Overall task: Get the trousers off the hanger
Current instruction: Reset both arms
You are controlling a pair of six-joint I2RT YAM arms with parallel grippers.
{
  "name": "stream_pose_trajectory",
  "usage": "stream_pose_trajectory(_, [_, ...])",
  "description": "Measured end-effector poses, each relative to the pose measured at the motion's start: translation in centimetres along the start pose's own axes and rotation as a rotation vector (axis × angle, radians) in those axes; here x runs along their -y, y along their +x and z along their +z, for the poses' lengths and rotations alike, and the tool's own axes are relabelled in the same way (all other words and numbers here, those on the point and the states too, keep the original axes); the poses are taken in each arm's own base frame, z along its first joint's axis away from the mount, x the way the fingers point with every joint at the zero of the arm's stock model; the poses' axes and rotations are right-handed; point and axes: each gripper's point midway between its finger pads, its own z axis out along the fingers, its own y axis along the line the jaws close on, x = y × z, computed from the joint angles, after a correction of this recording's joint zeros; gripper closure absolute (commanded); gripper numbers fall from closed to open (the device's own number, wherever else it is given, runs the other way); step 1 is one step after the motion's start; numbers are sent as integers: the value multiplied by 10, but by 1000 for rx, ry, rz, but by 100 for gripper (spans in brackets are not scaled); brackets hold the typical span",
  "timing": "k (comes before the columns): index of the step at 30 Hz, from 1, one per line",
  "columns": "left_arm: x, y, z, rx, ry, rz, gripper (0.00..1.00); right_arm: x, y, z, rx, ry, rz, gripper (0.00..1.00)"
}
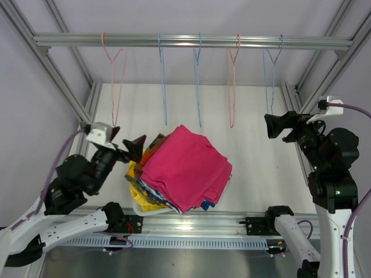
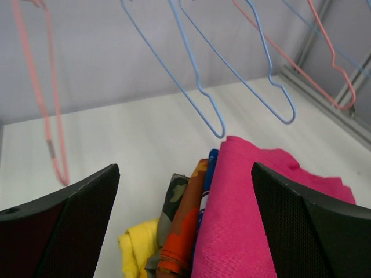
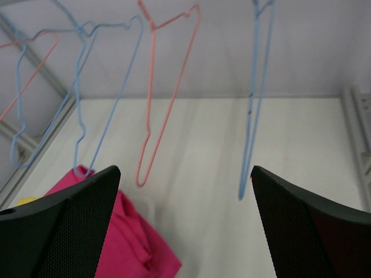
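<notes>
Overhead view: the trousers (image 1: 185, 168) lie stacked by the worktop's (image 1: 261, 168) front edge, left of centre, with the magenta pair uppermost; five wire hangers (image 1: 199, 81) hang from the rail (image 1: 191, 40). Left wrist view: left gripper (image 2: 184, 185) spread wide, empty, at the stack's left side. Right wrist view: right gripper (image 3: 184, 185) spread wide, empty, facing the hangers.

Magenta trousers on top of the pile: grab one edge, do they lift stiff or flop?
Probably floppy: the magenta trousers are folded soft cloth with rounded, sagging edges, so a pinched edge would likely unfold and drape. Likely light for their size. They overhang the pile of other trousers, so a push may bunch or drag layers rather than slide them cleanly.
</notes>
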Motion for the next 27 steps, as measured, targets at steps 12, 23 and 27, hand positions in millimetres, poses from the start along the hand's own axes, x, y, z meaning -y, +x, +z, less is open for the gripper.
stream_pose_trajectory(12, [-80,-4,-70,124,-189,-187,1,-28,59,-32,-237,-155,9,1])
stream_pose_trajectory(23, [-83,51,-66,32,-247,-193,1,-12,88,-65,-179,-90,-12,1])
stream_pose_trajectory(27, [-83,51,-66,34,-248,-210,1,-9,102,-72,-172,-96,-15,1])
